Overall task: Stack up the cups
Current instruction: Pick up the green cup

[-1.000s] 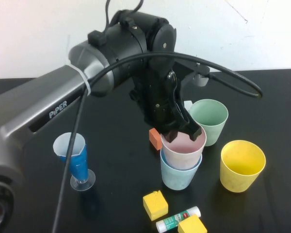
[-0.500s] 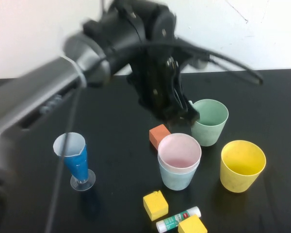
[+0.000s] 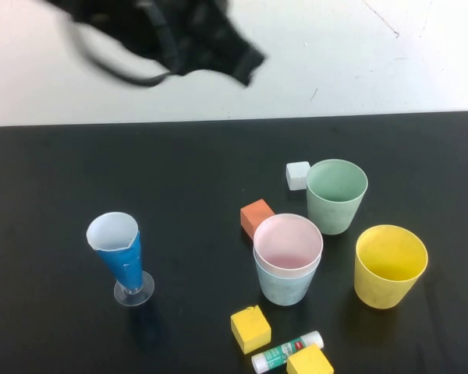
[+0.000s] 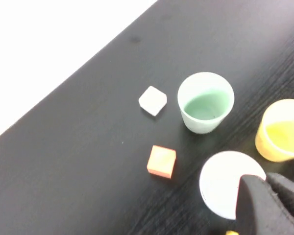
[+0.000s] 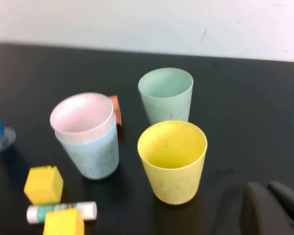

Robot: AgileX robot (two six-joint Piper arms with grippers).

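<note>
The left arm has lifted away from the cups since a second ago, when its fingers sat at the pink cup's rim; the left gripper point(image 3: 246, 66) now blurs high over the table's far side, clenched and carrying nothing. The pink cup point(image 3: 288, 242) sits nested in the light blue cup point(image 3: 286, 282), upright near the table's middle. The sage green cup point(image 3: 336, 193) stands just behind and to the right, the yellow cup point(image 3: 389, 265) to the right of the pair, each apart from it. The right gripper point(image 5: 273, 208) is raised over the table, well short of the yellow cup, closed and empty. The likely trouble is a cup tipped while being grasped, since the three stand close together; the orange block point(image 3: 257, 217) just beside the stack and the white block point(image 3: 298, 174) by the green cup crowd the far side. Open room lies to the right of the yellow cup and across the black table's point(image 3: 78, 179) left half, apart from the blue-and-white footed cup point(image 3: 120, 255).
</note>
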